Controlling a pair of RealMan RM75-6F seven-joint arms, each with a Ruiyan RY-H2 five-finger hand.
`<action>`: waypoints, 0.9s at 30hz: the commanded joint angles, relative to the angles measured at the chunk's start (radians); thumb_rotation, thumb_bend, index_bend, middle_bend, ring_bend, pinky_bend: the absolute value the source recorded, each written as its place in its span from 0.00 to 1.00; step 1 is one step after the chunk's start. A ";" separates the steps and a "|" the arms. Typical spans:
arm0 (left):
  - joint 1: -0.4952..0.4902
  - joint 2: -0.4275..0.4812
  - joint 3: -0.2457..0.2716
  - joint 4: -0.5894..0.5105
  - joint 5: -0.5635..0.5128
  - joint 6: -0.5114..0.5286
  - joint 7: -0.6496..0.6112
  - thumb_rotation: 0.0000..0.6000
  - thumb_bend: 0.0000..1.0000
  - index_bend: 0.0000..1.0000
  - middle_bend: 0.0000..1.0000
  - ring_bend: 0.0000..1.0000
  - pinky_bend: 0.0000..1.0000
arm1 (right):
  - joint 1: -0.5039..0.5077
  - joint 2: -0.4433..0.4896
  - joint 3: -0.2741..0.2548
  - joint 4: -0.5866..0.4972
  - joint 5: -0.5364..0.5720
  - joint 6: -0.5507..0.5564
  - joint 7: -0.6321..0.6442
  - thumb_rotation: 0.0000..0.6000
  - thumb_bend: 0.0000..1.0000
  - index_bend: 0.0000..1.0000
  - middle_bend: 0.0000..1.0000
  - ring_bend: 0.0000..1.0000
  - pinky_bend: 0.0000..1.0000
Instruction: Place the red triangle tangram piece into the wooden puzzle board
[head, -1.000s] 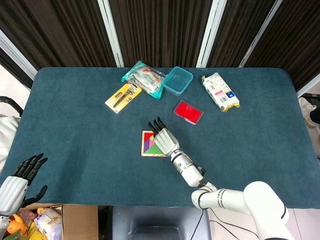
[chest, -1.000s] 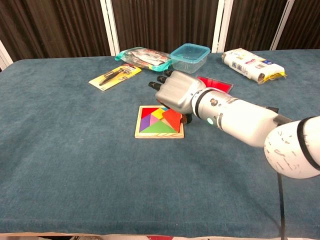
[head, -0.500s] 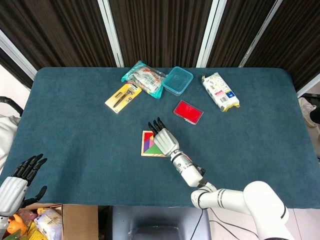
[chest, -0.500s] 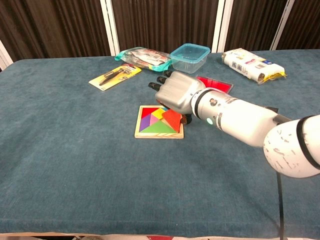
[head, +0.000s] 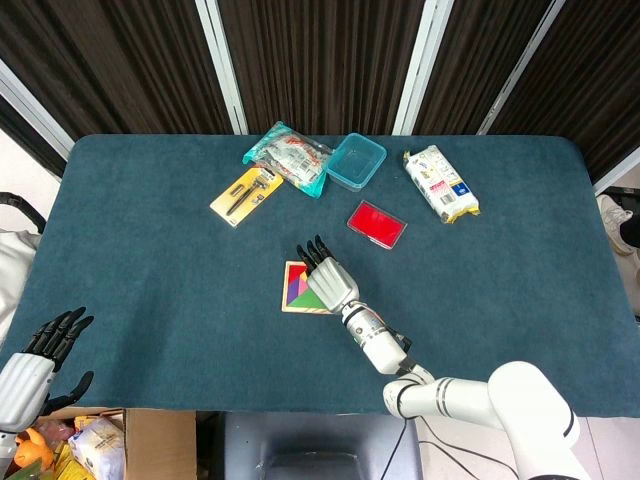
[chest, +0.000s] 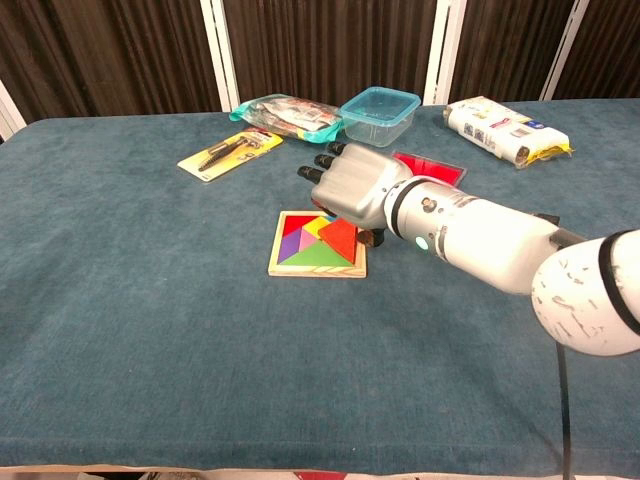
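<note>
Blue-clothed table (chest: 120, 300): right hand (chest: 352, 186), holding nothing, fingers extended, hovers over red triangle (chest: 340, 238) lying in puzzle board (chest: 300, 262).

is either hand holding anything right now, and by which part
Left hand holds nothing, fingers apart. Right hand hovers over the red triangle in the wooden puzzle board; whether it touches or grips it cannot be told.

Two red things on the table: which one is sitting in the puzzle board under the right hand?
The red triangle, lying in the wooden puzzle board beside the green and purple pieces, just under the right hand. The other, a flat red rectangle, lies apart near the blue container.
</note>
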 joint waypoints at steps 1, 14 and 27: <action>0.000 0.000 0.000 0.000 0.000 0.000 0.000 1.00 0.41 0.00 0.00 0.00 0.14 | 0.000 0.002 -0.003 -0.004 -0.001 0.002 -0.002 1.00 0.46 0.48 0.08 0.00 0.00; 0.001 -0.001 0.001 0.000 0.001 -0.001 0.005 1.00 0.41 0.00 0.00 0.00 0.14 | -0.008 0.022 -0.009 -0.028 0.021 0.011 -0.024 1.00 0.46 0.46 0.08 0.00 0.00; 0.000 -0.001 0.000 0.001 -0.001 -0.002 0.001 1.00 0.41 0.00 0.00 0.00 0.14 | 0.000 0.017 -0.011 -0.022 0.045 -0.003 -0.029 1.00 0.46 0.46 0.08 0.00 0.00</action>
